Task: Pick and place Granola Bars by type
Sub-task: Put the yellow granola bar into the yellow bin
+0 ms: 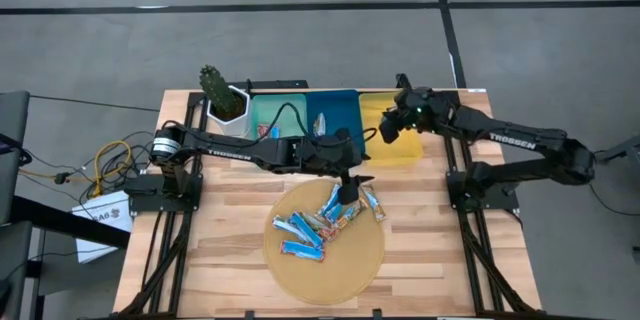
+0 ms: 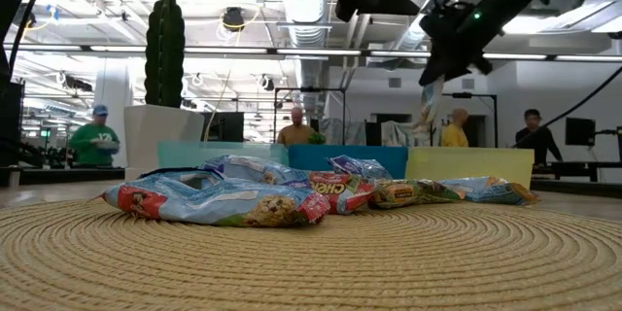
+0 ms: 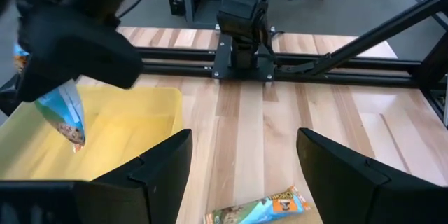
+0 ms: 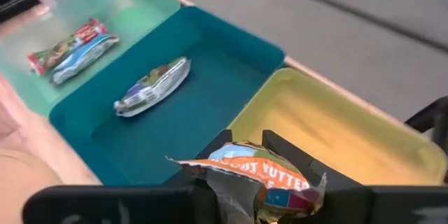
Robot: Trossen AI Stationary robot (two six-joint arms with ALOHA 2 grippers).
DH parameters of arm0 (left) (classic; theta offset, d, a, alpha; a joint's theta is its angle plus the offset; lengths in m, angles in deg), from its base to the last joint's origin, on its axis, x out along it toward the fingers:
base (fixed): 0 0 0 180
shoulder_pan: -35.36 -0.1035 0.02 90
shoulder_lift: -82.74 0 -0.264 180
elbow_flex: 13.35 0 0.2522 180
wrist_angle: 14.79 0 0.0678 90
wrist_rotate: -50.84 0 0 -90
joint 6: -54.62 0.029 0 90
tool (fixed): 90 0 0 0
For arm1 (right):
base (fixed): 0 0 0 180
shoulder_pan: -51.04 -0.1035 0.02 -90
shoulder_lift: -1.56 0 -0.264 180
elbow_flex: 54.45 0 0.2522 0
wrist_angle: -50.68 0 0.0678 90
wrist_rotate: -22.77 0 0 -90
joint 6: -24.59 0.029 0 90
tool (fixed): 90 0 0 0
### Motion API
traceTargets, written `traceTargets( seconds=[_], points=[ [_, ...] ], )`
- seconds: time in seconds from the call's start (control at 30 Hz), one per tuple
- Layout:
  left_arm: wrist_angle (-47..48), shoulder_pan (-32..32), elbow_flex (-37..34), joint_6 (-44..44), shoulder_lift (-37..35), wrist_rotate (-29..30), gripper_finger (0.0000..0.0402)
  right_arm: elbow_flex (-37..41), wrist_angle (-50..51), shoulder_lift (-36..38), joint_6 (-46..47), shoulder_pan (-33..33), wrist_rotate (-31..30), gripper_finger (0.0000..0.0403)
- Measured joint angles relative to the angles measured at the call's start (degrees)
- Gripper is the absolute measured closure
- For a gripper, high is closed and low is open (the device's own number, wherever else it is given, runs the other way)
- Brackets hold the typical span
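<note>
The granola bar (image 4: 255,178) in play hangs from the right gripper (image 4: 259,196), whose jaws are pinched narrow on one end of its crinkled wrapper, above the yellow tray (image 4: 343,129). The grip takes only the wrapper's end, so the bar dangles; in the left wrist view it hangs near the tray's corner. If let go while off-centre or swinging, it could catch the rim and tip out onto the bench (image 1: 440,260), or slide over the wall into the blue tray (image 4: 210,56) beside it, which would mix the types.

That blue tray already holds one silver-wrapped bar (image 4: 152,86), and the pale green tray (image 4: 133,3) next along holds a red bar and a blue one (image 4: 73,49).

The remaining bars (image 1: 322,222) lie heaped on the round woven mat (image 1: 330,280), several overlapping, so picking one may drag a neighbour. The left gripper (image 1: 350,192) hovers over that heap with its jaws wide and empty, one tan bar (image 3: 262,206) just below them. Its arm stretches across in front of the trays, near the right arm's path, so a clash is possible. A potted cactus (image 1: 215,88) stands beside the green tray, clear of both.
</note>
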Motion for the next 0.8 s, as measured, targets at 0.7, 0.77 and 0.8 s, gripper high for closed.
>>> traceTargets(
  seconds=[0.7,0.77,0.8],
  points=[
    [2.62,0.66,0.00,0.15,0.00,-0.21,0.0152,-5.01,7.69,-15.63,-0.12,11.82,24.82,0.0337],
    [2.57,0.70,0.00,0.22,0.00,-0.23,0.0152,-5.01,7.63,-17.05,-0.17,12.09,24.90,0.0337],
    [2.61,0.70,0.00,0.24,0.00,-0.23,0.0152,-5.01,7.62,-17.74,-0.23,12.07,24.90,0.0337]
  ],
)
